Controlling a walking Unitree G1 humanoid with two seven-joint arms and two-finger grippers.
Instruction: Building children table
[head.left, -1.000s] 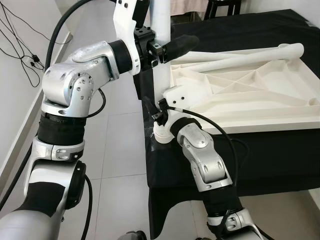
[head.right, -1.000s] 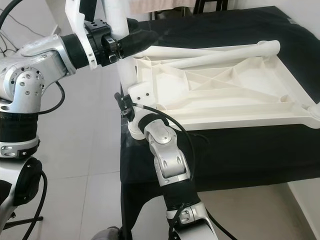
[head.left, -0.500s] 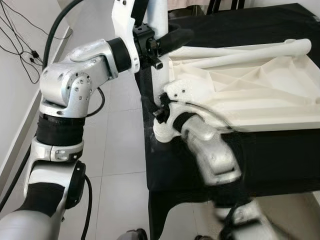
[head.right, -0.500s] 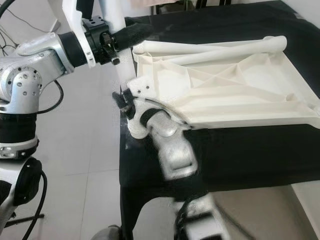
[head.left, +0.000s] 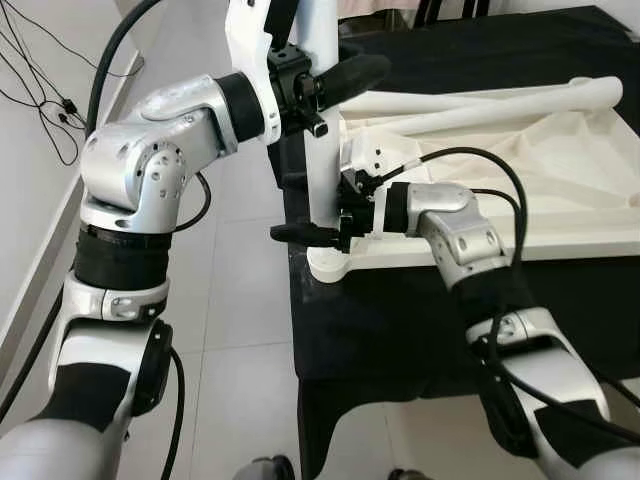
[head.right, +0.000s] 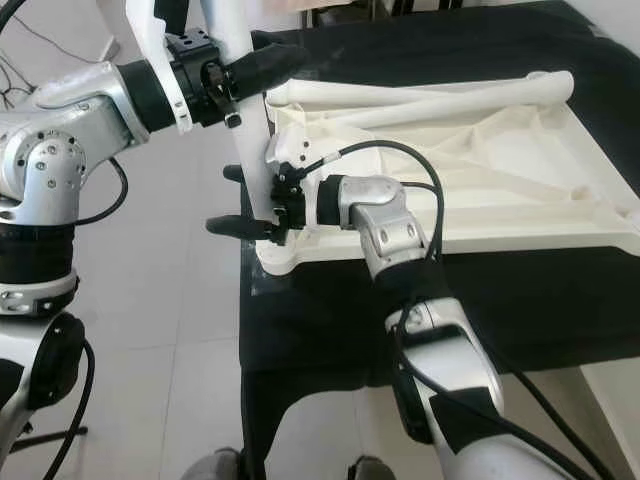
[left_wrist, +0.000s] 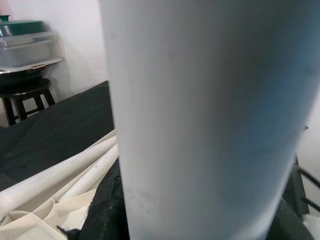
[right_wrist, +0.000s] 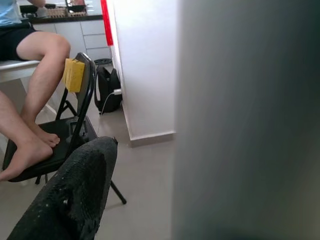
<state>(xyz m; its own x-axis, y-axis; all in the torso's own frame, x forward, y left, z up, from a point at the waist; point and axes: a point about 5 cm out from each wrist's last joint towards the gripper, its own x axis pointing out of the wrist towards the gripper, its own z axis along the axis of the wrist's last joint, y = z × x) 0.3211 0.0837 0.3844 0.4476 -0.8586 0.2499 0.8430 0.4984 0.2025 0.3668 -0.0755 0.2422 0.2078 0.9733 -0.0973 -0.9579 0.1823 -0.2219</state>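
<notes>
Right gripper (head.left: 300, 207) sits in the middle of the left eye view, low on the standing white table leg (head.left: 322, 130). Its two black fingers (head.left: 300, 233) are spread apart, one on each side of the leg. They do not look tight on it. The foot of the leg sits in the round corner socket (head.left: 330, 263) of the white tabletop (head.left: 540, 190), just below this gripper.

Higher up, in the upper middle of the frame, the left gripper (head.left: 345, 78) is closed around the same leg, and the leg stands straight up. In the left wrist view the leg is very close and big.

The tabletop lies upside down on the bench (head.left: 400, 310), which has a black cloth on it. Two more white legs (head.left: 480, 100) lie across the far side of the tabletop, near the top of the frame.

In the right wrist view, a person's bare legs (right_wrist: 30, 90) rest on a black chair (right_wrist: 75, 130) on the floor, far behind.
</notes>
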